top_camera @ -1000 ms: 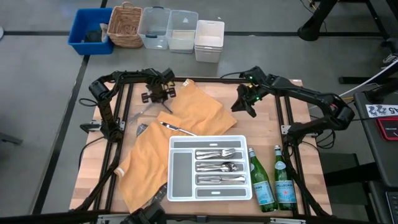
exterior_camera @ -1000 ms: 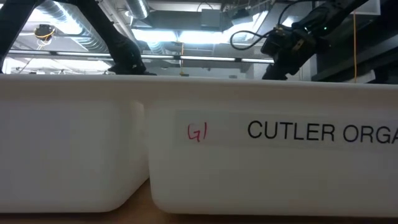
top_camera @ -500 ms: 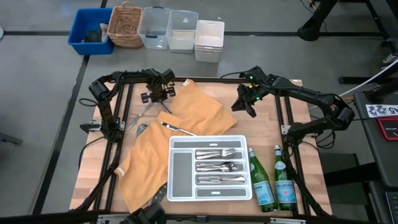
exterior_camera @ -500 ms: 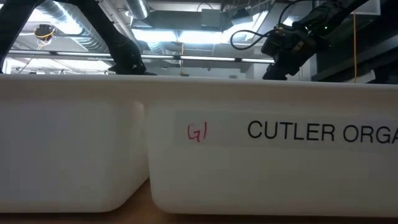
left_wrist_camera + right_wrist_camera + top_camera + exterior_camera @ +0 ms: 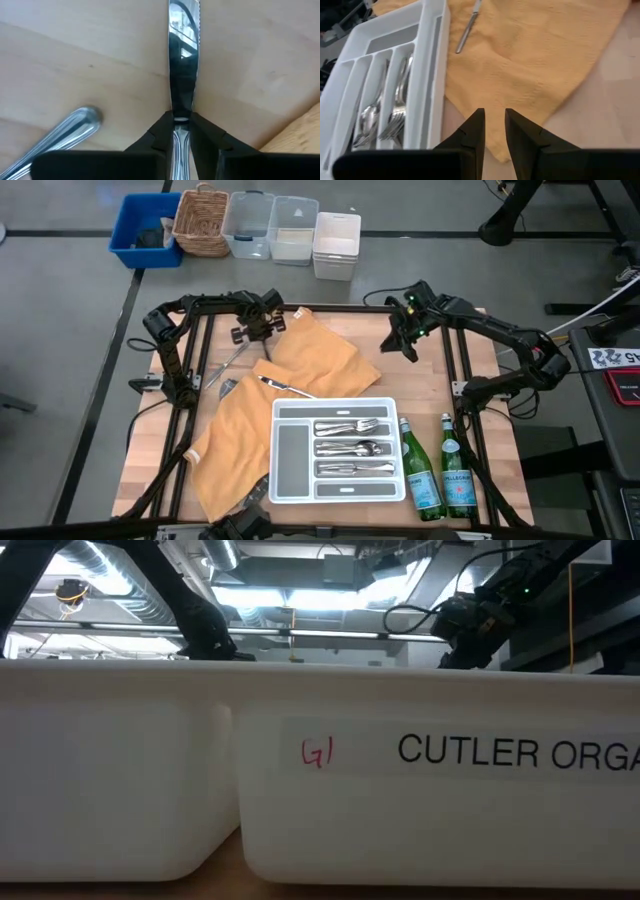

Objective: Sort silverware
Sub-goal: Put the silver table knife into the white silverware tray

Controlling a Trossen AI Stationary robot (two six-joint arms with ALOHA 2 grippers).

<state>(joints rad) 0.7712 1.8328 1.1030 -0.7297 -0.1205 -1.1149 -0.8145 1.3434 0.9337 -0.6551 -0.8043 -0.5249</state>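
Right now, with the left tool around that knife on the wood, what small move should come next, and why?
Probably a short straight lift. The left tool has its fingers pressed on both sides of the knife, which lies flat on the table, beside another utensil's handle. Raising it first should clear both before carrying it toward the tray.

White divided tray (image 5: 338,492) on the table, yellow cloth (image 5: 300,370) beside and under it. Two green bottles (image 5: 440,475) alongside the tray. Bins and wicker basket (image 5: 200,220) on the floor.

Robotics lab — a test bench, not a kitchen.
Grey concrete floor (image 5: 70,330), framed wooden table (image 5: 500,470), storage bins (image 5: 270,225) — exposed ceiling ducts (image 5: 110,575).
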